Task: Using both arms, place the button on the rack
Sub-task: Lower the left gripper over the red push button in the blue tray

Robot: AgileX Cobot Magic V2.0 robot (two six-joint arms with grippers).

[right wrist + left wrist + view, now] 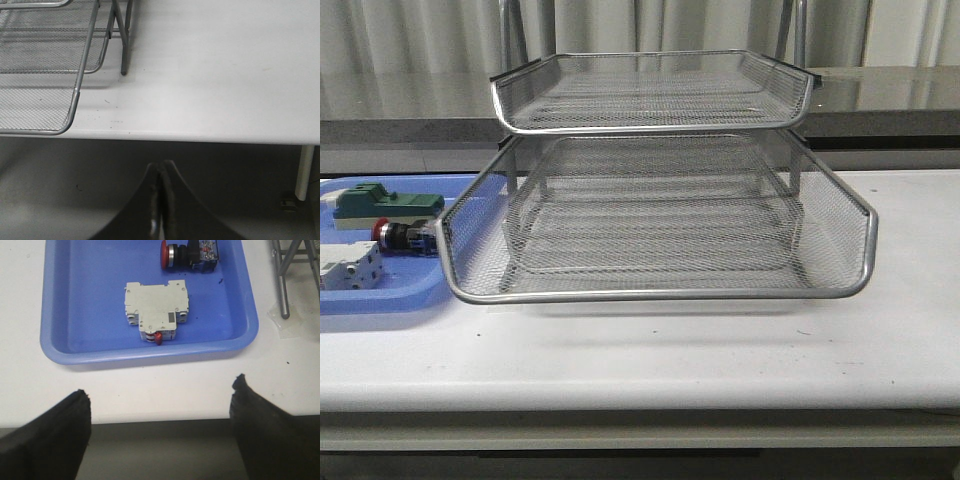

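Note:
The button (400,236) (189,254), red-headed with a black body, lies on its side in the blue tray (380,300) (70,305) left of the rack. The silver wire-mesh rack (660,210) (45,60) stands mid-table, with one tier slid forward. My left gripper (161,390) is open with nothing between its fingers, held back over the table's front edge, short of the tray. My right gripper (161,167) is shut and empty, off the table's front edge near the rack's right corner. Neither gripper shows in the front view.
A white breaker-like block (157,312) (350,268) lies in the tray between the button and my left gripper. A green block (388,203) sits at the tray's back. A rack leg (282,285) stands right of the tray. White tabletop (225,65) stretches right of the rack.

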